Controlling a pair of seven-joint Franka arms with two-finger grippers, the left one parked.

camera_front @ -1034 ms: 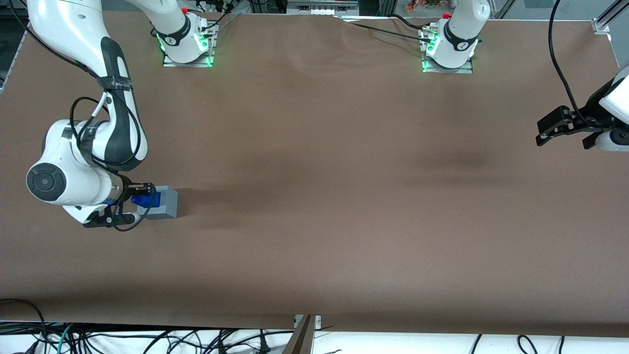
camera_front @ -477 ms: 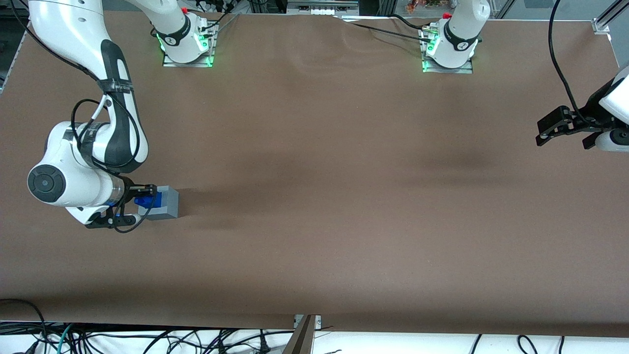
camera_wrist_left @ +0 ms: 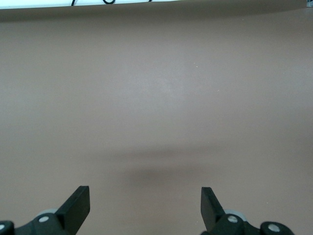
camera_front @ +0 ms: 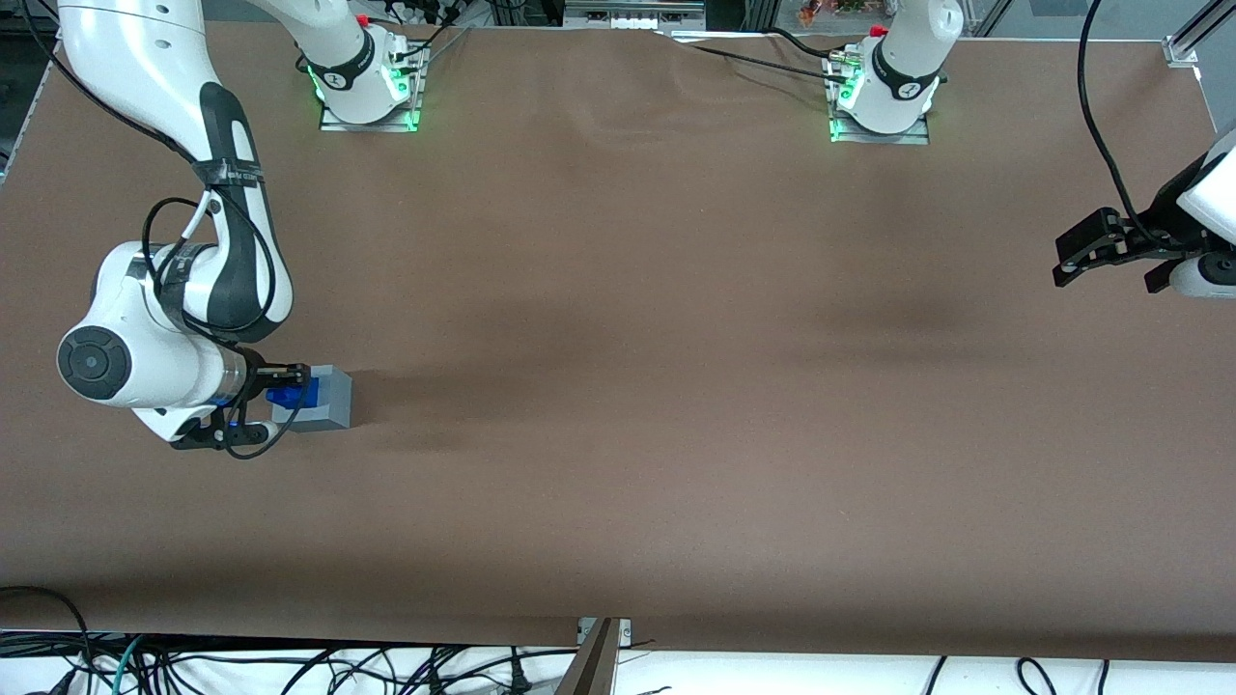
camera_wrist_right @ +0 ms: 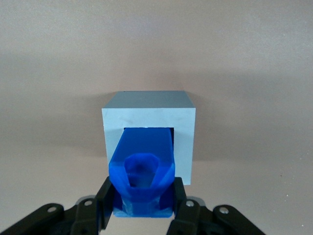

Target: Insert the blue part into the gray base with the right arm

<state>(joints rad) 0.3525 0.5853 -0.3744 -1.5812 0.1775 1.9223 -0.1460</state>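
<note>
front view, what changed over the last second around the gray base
The end effector, shut on the blue part, eased down a little over the gray base, so less blue shows in the front view. In the wrist view the part sits at the base's recess. The grip held and the base stayed put.

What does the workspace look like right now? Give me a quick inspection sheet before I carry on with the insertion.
Surface: brown table, one flat sheet with slight wrinkles near the arm bases.
Job's things: blue part sits partly in the recess on top of the gray base; the base stands on the table toward the working arm's end.
Clutter: nothing seen.
Grippers: gripper directly over the gray base, fingers shut on the blue part.
Cables: black cable looped along the right arm; loose cables below the table edge nearest the front camera.
Surroundings: green lights at both arm bases.
</note>
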